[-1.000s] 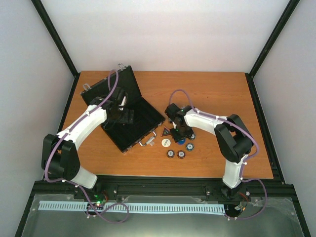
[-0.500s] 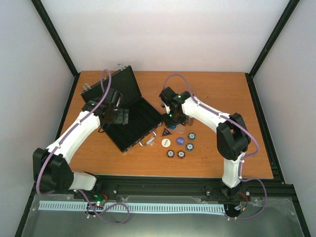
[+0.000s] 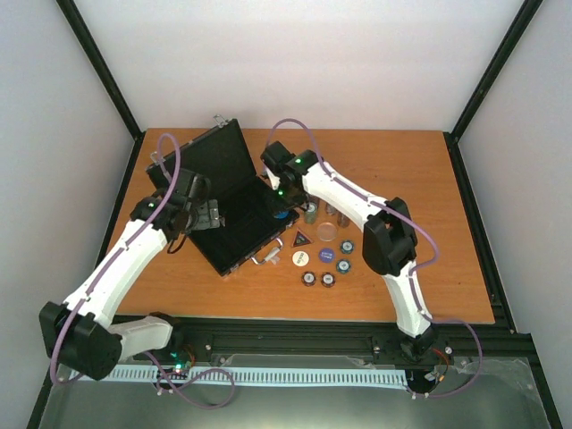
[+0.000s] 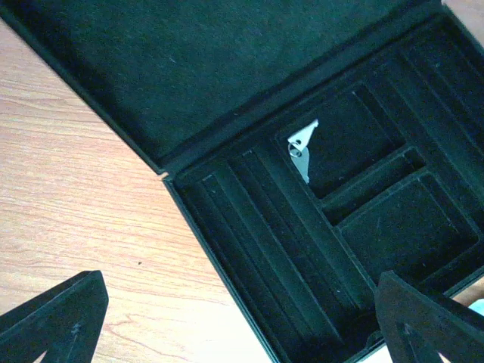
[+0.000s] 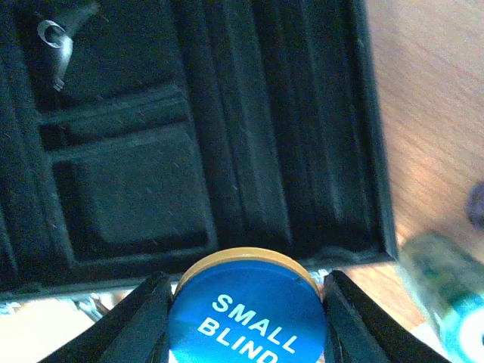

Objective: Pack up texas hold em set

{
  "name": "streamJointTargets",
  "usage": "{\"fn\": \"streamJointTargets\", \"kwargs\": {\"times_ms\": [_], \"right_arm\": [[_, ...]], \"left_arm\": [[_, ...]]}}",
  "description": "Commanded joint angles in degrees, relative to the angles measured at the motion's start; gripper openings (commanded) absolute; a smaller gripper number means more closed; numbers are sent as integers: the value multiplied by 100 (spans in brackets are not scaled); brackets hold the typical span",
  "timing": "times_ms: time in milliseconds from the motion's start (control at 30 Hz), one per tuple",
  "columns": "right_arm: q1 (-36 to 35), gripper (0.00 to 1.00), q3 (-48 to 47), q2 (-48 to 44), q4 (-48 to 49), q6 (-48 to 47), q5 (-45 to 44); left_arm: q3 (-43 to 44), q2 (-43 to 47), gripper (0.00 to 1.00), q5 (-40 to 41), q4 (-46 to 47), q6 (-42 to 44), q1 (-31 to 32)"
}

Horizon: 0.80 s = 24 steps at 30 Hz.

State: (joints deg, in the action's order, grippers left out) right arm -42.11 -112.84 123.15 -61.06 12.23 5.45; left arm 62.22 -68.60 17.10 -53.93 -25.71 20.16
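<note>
The black case (image 3: 234, 166) lies open at the table's left, lid back, its felt tray (image 4: 363, 181) showing grooves and two pockets. My right gripper (image 3: 282, 213) hovers over the tray's near right corner, shut on a blue round dealer disc (image 5: 246, 314) with a yellow rim, marked SMALL BLIND. My left gripper (image 3: 203, 214) hangs open over the case's left edge, its fingers (image 4: 53, 321) spread wide with nothing between them. On the wood to the right lie a dark triangular token (image 3: 302, 239), a white disc (image 3: 300, 258), another blue disc (image 3: 326, 255) and several striped chip stacks (image 3: 328, 280).
A small silver key or clip (image 4: 302, 147) lies in one tray pocket. A silver handle (image 3: 265, 257) sticks out from the case's near edge. A blurred greenish chip stack (image 5: 446, 291) stands just right of the case corner. Black frame posts border the table.
My right arm has swung up and left from the loose pieces to the case, carrying the blue disc. My left arm has drawn back left, off the tray toward its edge.
</note>
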Motion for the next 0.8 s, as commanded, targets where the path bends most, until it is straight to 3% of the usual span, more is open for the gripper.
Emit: {"fn": "streamJointTargets", "kwargs": {"times_ms": [0,367,767], "right_arm": [[-182,19,-708,411,-50,-53,333],[-475,19,-1501,1218,68,-106,724],[-619,19,-1642,1662,229,-147,889]], "left_arm": [[-23,343,100,441,-240,-388,-30],[-100,775,100,520,-398,-487,-30],[-161,874,100,603,-448,-470,-30]]}}
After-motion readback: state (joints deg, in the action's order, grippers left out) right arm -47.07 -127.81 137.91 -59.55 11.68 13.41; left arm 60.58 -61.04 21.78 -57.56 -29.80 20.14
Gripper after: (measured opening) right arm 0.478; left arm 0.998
